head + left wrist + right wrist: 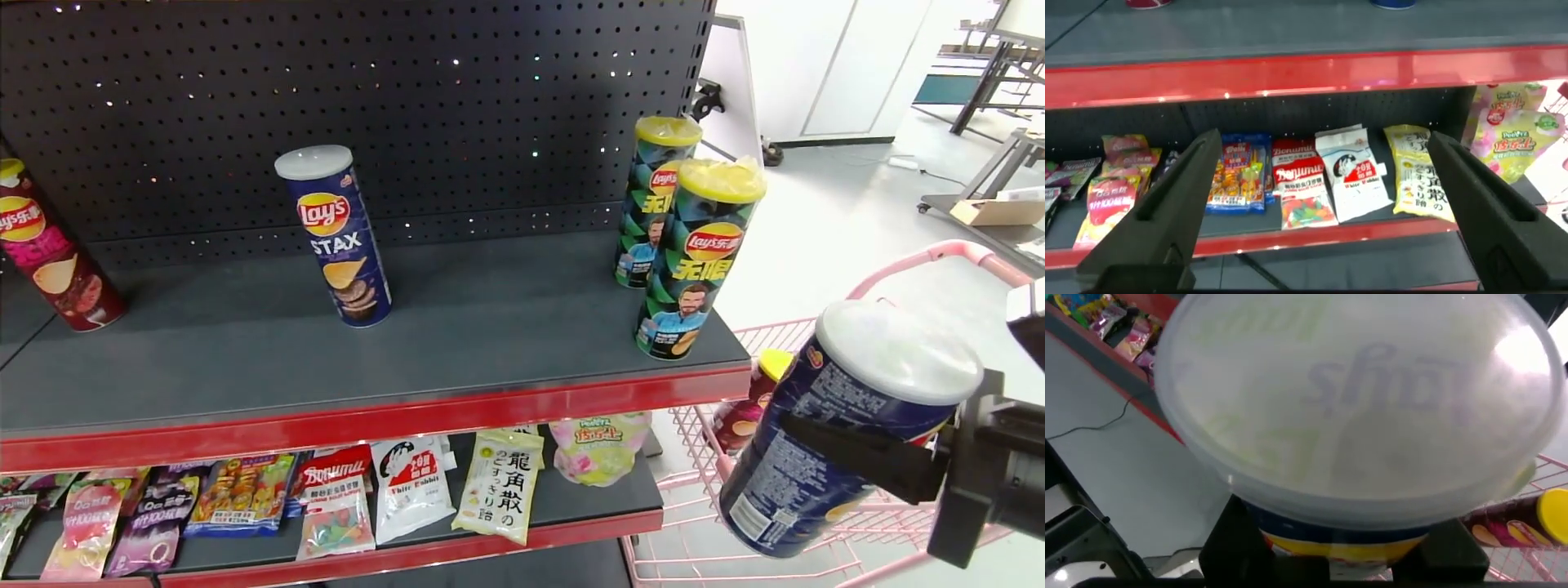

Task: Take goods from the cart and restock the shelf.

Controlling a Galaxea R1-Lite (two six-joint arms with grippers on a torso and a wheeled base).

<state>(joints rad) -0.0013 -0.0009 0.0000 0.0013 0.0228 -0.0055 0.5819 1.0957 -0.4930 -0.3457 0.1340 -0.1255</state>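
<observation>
My right gripper is shut on a dark blue chips can with a clear lid, held tilted above the pink cart, to the right of the shelf. Its black fingers clamp the can's body below the lid. A red can with a yellow lid lies in the cart. On the grey upper shelf stand a matching blue can, a red can at far left and two green cans at the right end. My left gripper is open, facing the lower shelf.
The lower shelf holds a row of snack bags. A black pegboard backs the upper shelf, whose front edge is a red rail. Bare shelf lies between the blue can and the green cans. Open floor lies to the right.
</observation>
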